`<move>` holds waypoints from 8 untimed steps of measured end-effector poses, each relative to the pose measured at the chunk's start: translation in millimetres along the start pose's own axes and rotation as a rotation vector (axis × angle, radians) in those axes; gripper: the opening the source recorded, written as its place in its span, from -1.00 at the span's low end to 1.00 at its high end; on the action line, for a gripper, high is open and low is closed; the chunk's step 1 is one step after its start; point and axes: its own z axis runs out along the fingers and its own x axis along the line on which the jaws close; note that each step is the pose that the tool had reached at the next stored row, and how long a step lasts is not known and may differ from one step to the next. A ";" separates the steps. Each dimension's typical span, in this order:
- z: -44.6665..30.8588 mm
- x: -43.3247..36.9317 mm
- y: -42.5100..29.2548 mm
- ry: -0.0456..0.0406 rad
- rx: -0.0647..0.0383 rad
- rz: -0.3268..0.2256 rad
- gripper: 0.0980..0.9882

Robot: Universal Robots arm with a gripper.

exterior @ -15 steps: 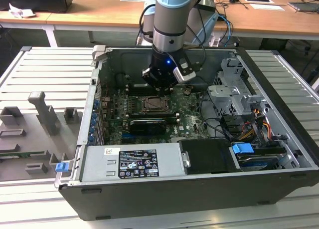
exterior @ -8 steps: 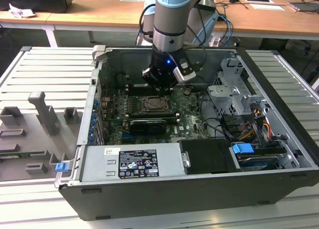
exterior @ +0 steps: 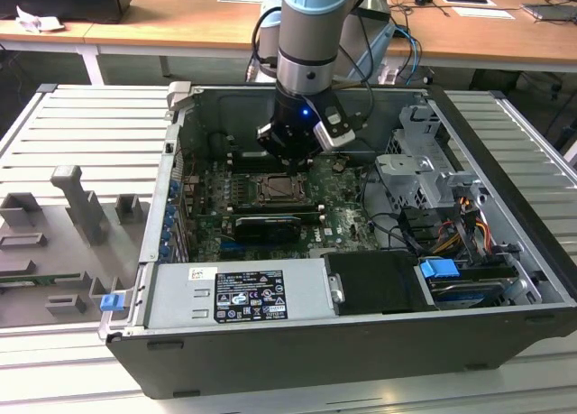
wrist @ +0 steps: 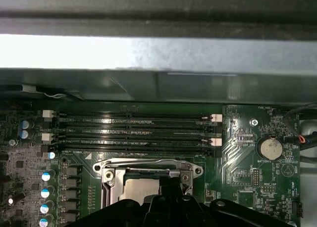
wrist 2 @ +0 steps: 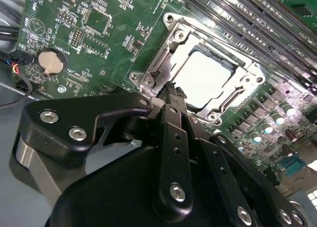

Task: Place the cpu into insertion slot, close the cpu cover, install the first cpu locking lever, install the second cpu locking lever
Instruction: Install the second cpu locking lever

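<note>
Wooden desk [exterior: 180, 22] behind; ribbed grey metal table [exterior: 81, 130] (grey fixture blocks [exterior: 77, 197] on it); cables, perhaps keyboard.

- A black label [exterior: 250, 297] with white print is sitting on the silver power supply [exterior: 311, 277]; its words are showing too small to read.
- A white triangle sign [wrist: 289, 168] is showing on the green board [wrist: 242, 187] beside the coin battery [wrist: 270, 149].
</note>
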 end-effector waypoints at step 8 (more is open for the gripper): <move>-10.1 0.1 0.3 0.0000 0.000 0.000 -0.98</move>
